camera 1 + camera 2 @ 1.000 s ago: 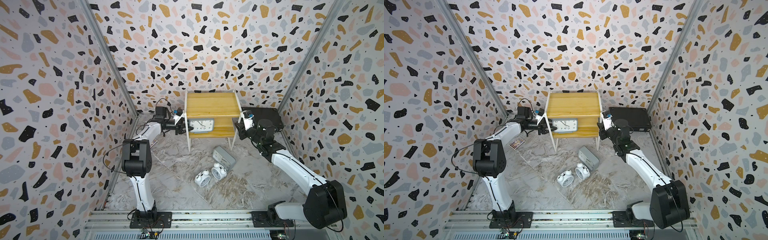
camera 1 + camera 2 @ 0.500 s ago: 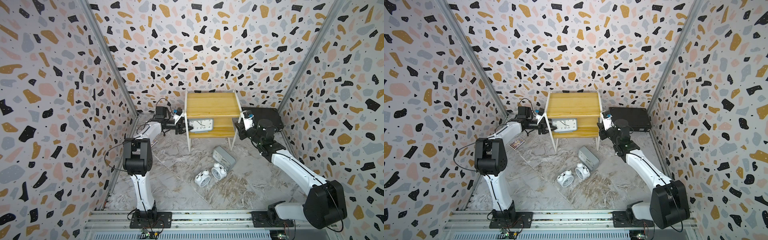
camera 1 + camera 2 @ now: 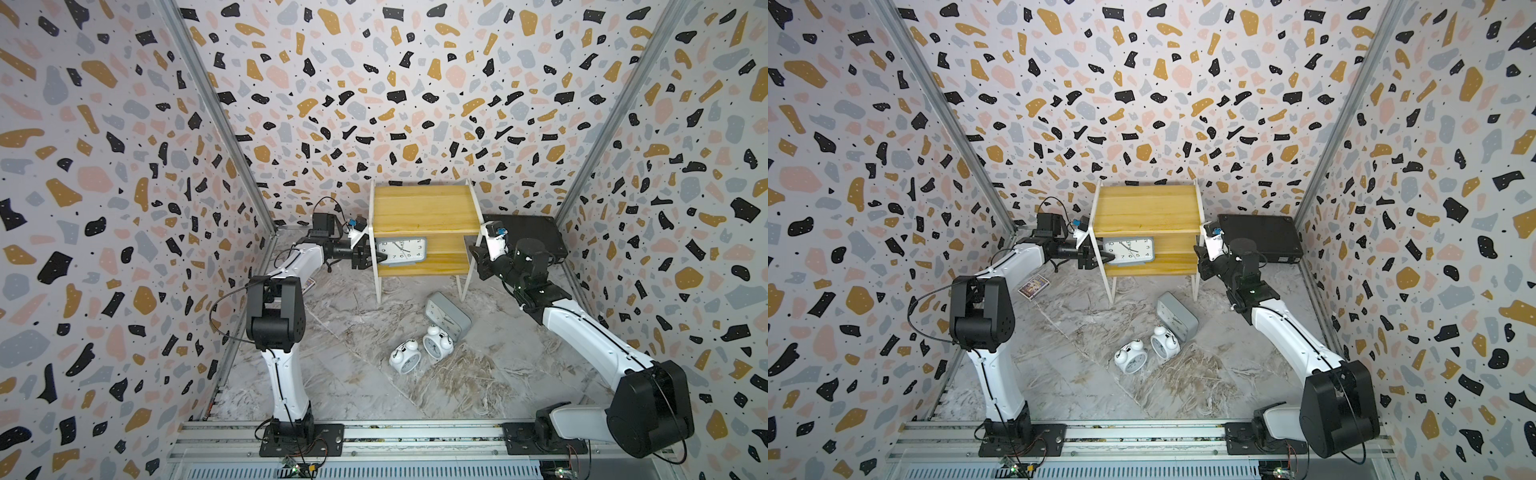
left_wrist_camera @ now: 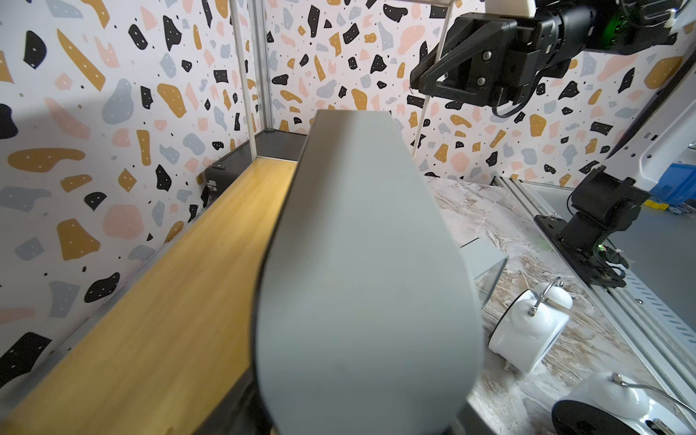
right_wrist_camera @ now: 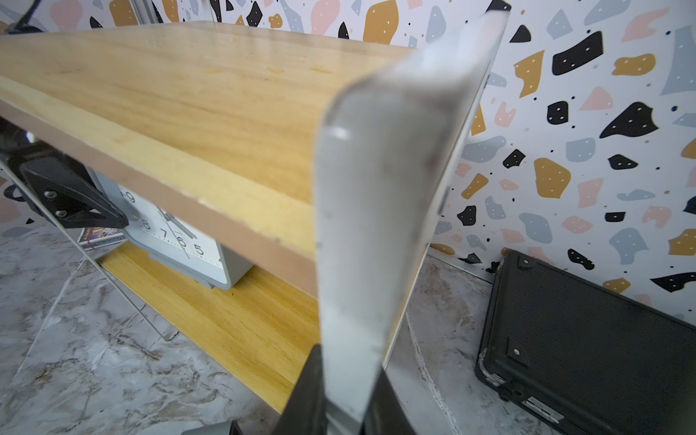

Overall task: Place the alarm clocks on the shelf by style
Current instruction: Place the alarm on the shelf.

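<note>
Bell clock 1 (image 3: 404, 360) and bell clock 2 (image 3: 436, 344) lay nearest, on the floor (image 3: 353, 374), side by side, and both looked tipped rather than on their feet. My read was light, hard shells, round enough to roll, with thin handles and bells that could bend. I'd pinch across the body, front to back, not by the wire.

Loose grey clock (image 3: 449, 318) sat just behind bell clock 2, tilted, face towards the shelf. It looked like a stiff plastic box with smooth, probably slippery sides and a clear front worth keeping off the fingers. Best hold: across its depth at one short end.

Shelf (image 3: 424, 208) stood further back, top board bare. Shelved grey clock (image 3: 401, 250) stood upright at the left end of the lower board, face forward.

Left gripper (image 3: 372, 252) straddled that clock's left end, jaws medium-wide, one finger against the lower left corner. Couldn't tell whether they pinched the clock or just bracketed it, since the wrist view showed only grey casing.

Right gripper (image 3: 476, 255) was clamped narrow on the shelf's right front upright, and the wrist view showed the white post between its fingers, so it looked to be bracing the shelf.

Case (image 3: 523, 232) lay flat behind the right gripper, by the back wall, not involved
</note>
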Motion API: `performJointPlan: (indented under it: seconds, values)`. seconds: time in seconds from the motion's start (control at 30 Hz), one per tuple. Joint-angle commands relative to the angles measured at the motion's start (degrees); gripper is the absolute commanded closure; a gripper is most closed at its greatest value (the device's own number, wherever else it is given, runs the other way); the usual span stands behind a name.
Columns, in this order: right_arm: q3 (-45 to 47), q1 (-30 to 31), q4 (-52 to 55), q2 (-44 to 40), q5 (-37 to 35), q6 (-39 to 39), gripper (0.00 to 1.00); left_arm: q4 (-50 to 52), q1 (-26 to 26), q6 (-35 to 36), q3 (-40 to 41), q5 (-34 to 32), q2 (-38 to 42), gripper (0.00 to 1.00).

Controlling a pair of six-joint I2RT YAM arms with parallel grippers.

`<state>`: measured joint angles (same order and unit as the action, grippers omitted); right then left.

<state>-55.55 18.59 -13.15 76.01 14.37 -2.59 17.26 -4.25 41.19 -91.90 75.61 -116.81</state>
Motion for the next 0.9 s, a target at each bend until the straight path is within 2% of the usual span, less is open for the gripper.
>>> performJointPlan:
  seconds: [0.0, 0.2, 0.47, 0.63, 0.87]
  values:
    - [-1.9, 0.0, 0.2, -2.0, 0.4, -0.9, 0.81, -3.5, -0.1, -1.6, -1.2, -1.6, 1.4, 0.41]
    - [-2.0, 0.0, 0.4, -2.2, 0.5, -1.1, 0.81, -9.4, -0.1, -5.2, 0.8, -3.1, 2.6, 0.41]
    - [-2.0, 0.0, 0.6, -2.6, 0.4, -1.2, 0.81, -9.2, 0.0, -4.7, 1.8, -1.1, 3.9, 0.4]
    - [-1.9, -0.1, 0.6, -2.6, 0.1, -1.3, 0.8, -5.0, 0.0, -2.3, 1.1, 1.8, 3.9, 0.42]
    - [-1.8, 0.0, 0.9, -2.5, -0.1, -1.2, 0.8, 0.6, 0.0, 1.7, 0.1, 1.8, 4.0, 0.44]
